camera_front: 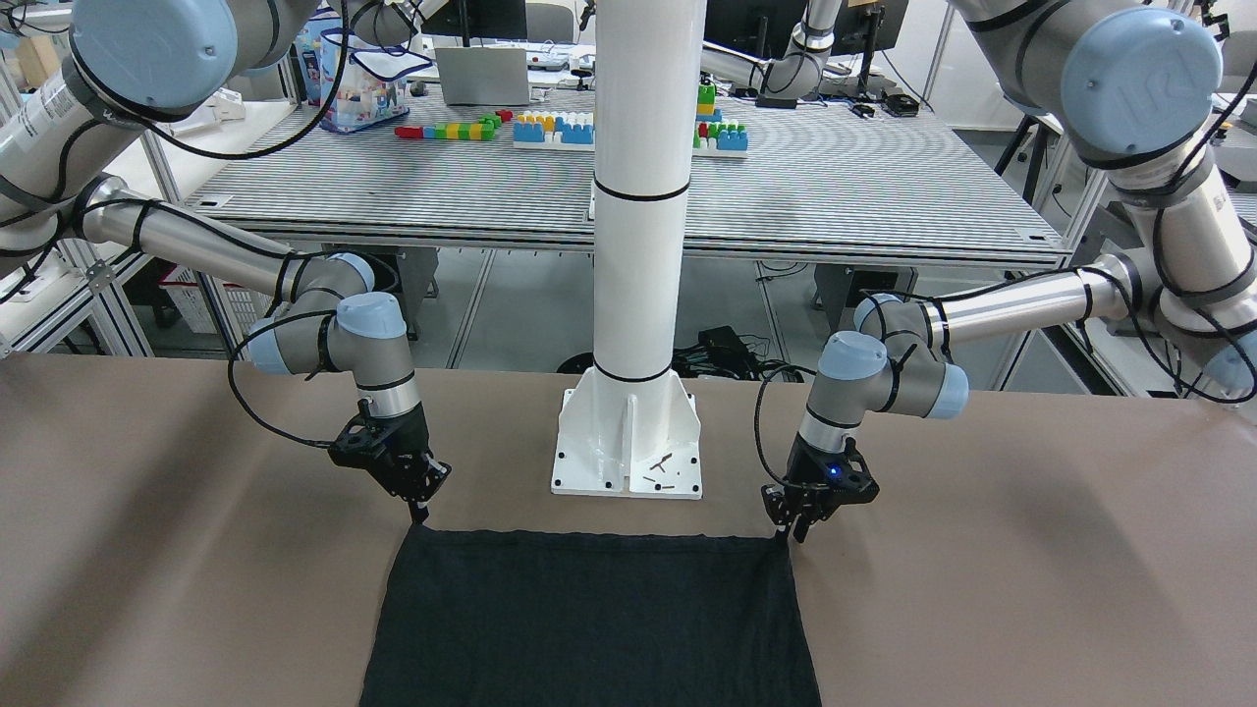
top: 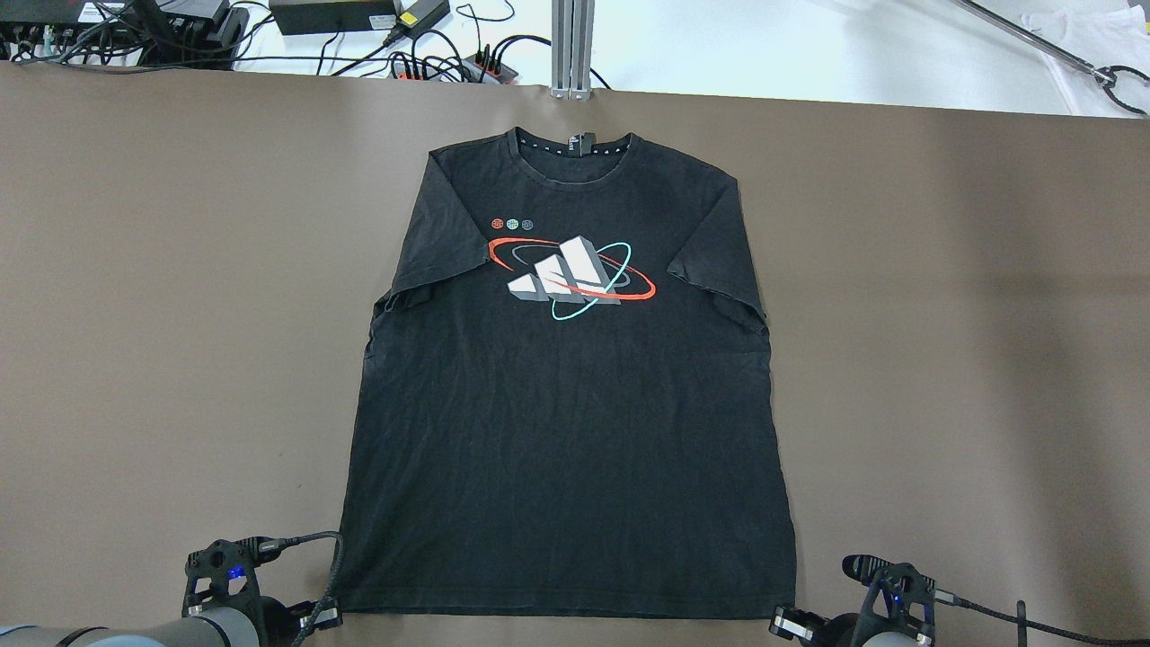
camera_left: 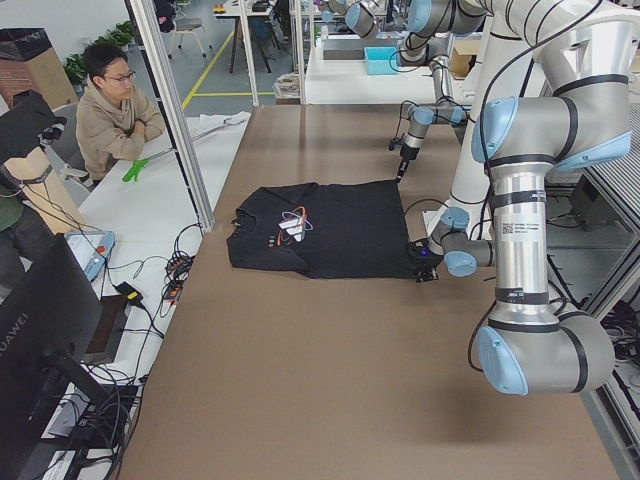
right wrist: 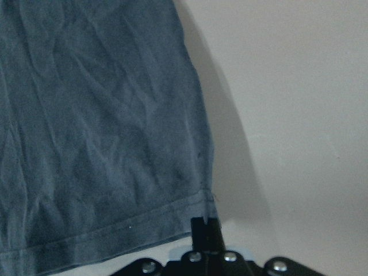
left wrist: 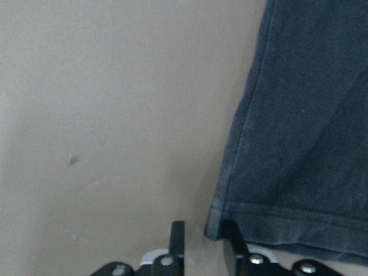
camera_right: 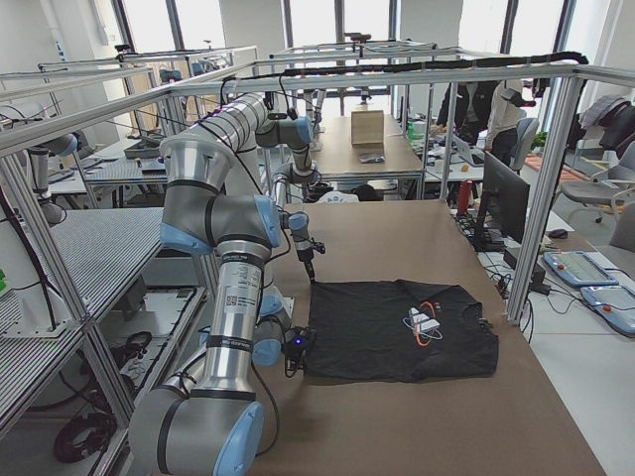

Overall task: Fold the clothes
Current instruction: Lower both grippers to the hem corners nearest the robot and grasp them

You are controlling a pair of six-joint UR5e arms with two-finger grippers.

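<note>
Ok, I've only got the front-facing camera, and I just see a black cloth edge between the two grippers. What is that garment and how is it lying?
Observer: The overhead view shows a black T-shirt spread flat, with the printed logo facing up and the collar pointing away from the robot.
Operator: Has the left gripper got the hem?
Observer: In the left wrist view, the left gripper has its jaws apart, with the hem corner lying between them.
Operator: And the right one?
Observer: In the right wrist view, the right gripper shows both fingers together, right at the other hem corner. It is shut.
</note>
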